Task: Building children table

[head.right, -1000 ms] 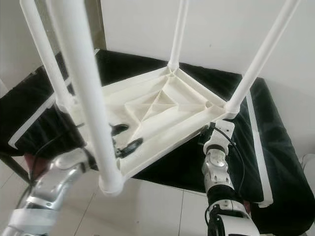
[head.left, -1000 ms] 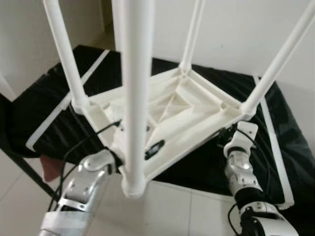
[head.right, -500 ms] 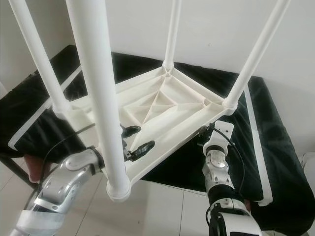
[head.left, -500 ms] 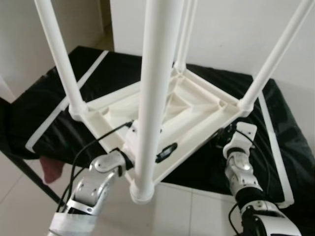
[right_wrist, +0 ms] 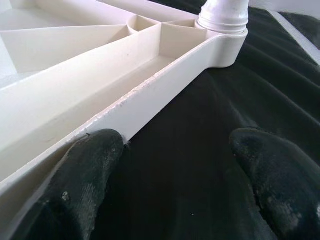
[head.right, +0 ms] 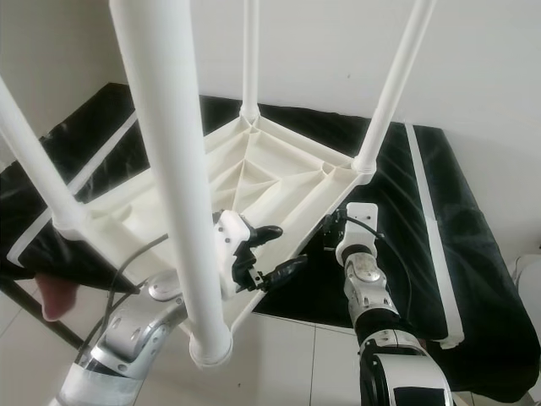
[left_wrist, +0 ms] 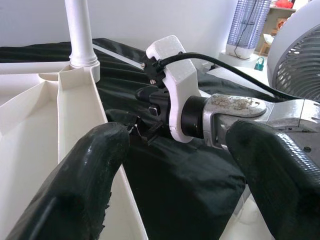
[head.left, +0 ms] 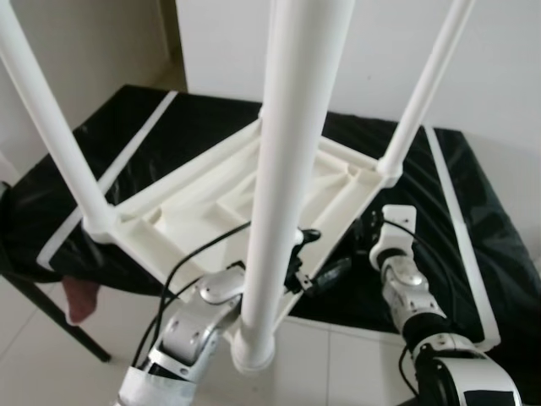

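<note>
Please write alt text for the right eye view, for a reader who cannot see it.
An upside-down white table lies on a black mat, its four legs pointing up. The left end effector, open, is at the table's near edge, and the right arm reaches to the edge near another leg.

**Count of what you have in front of you**

You have one white table [head.right: 254,173], upside down, with four legs: one at 12 o'clock [head.right: 249,51], one at 2 o'clock [head.right: 393,85], one at 9 o'clock [head.right: 34,161] and the nearest at 6 o'clock [head.right: 173,178]. You see one black mattress [head.right: 439,228] under it, with two white stripes. You have two grippers, left [head.right: 269,254] and right [head.right: 331,227], each with two black fingers spread apart.
</note>
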Motion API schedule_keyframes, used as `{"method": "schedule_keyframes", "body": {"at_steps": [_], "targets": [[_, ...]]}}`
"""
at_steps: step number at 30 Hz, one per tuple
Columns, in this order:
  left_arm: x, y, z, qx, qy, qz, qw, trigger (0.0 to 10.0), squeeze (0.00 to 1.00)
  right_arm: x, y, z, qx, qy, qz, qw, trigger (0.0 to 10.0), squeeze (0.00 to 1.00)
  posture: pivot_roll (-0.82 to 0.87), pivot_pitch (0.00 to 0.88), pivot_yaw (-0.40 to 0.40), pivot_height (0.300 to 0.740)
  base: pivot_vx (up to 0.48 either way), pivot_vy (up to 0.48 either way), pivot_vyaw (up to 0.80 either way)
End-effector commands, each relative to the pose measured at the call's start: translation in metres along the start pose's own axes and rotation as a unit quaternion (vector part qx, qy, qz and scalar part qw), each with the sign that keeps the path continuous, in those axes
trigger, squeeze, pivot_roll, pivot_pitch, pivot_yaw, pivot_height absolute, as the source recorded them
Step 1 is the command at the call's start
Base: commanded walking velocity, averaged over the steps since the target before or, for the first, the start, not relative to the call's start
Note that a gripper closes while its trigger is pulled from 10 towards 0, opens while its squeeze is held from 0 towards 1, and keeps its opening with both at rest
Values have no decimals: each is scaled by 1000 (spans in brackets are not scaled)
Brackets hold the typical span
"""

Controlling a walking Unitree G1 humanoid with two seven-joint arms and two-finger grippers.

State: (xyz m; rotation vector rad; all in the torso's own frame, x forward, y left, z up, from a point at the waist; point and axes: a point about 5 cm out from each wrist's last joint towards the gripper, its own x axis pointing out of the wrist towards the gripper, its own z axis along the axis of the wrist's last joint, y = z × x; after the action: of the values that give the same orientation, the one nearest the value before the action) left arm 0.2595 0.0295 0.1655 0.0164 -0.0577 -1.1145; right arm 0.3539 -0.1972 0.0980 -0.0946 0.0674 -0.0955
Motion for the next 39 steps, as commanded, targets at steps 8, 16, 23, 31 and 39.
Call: {"method": "schedule_keyframes", "body": {"at_steps": [8, 16, 23, 31, 39], "targets": [[-31, 36, -7, 52, 55, 32, 997, 10000, 0, -13, -36, -6, -9, -18, -72, 997, 10000, 0, 99, 7, -37, 740, 0, 0, 0], [-62, 51, -1, 65, 80, -13, 995, 10000, 0, -28, -41, -3, 11, -44, -20, 999, 10000, 0, 88, 11, -32, 740, 0, 0, 0], [-84, 61, -11, 67, 142, -47, 986, 10000, 0, -50, -23, -3, -17, -55, 122, 991, 10000, 0, 70, 9, -30, 740, 0, 0, 0], [-110, 84, -19, 88, 218, -26, 972, 10000, 0, -59, -28, -1, -15, -46, 143, 989, 10000, 0, 66, 8, -37, 740, 0, 0, 0], [-127, 96, -24, 117, 275, -26, 954, 10000, 0, -59, -31, 2, -14, -42, 146, 988, 10000, 0, 67, 9, -42, 740, 0, 0, 0]]}}
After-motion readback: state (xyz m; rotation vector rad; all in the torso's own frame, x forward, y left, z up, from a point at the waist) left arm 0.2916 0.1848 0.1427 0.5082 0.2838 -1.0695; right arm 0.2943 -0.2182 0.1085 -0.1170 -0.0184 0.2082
